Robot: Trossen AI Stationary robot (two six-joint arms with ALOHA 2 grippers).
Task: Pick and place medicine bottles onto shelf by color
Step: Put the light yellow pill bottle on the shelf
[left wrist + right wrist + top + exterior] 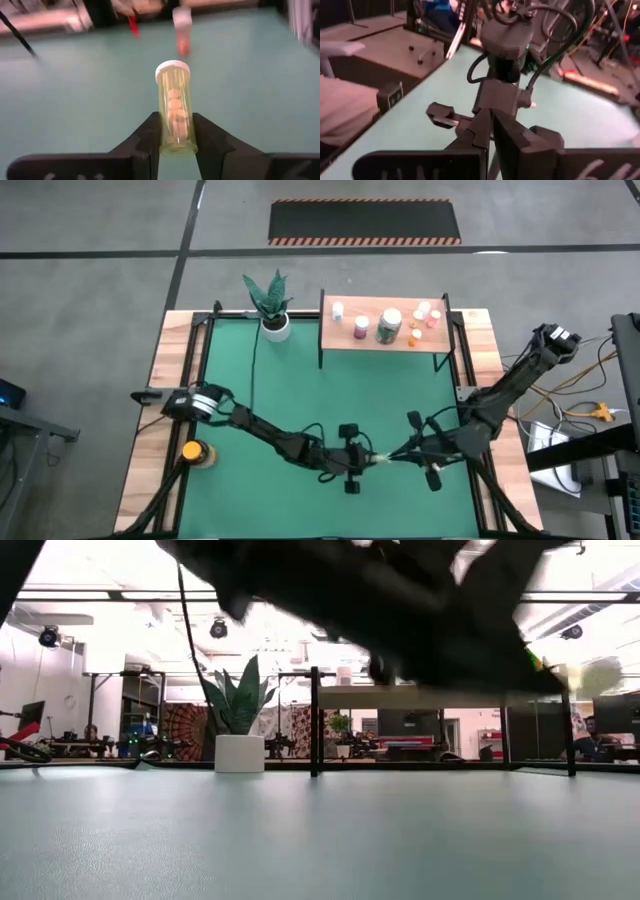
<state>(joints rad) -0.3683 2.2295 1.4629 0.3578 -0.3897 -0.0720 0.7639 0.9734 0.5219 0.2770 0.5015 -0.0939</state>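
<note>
The shelf [385, 333] stands at the surface's [300, 400] twelve o'clock edge, slightly toward one, and already carries about eight bottles: a white one and a purple-pink one on the plant [270, 298] side, a big green one [389, 326] mid-board, small orange ones toward the three o'clock end. An amber bottle [192, 451] with a yellow cap waits at nine o'clock, on the mat's edge. Both arms meet near six o'clock. The left hand [176, 131] grips a greenish-clear vial [174, 107] by its base, cap pointing away. The right hand [491, 131] has its fingers pressed together, empty, just facing the left one. By my reading most of the sorting is done; this vial, the amber bottle and a small white-capped one on the mat remain.
</note>
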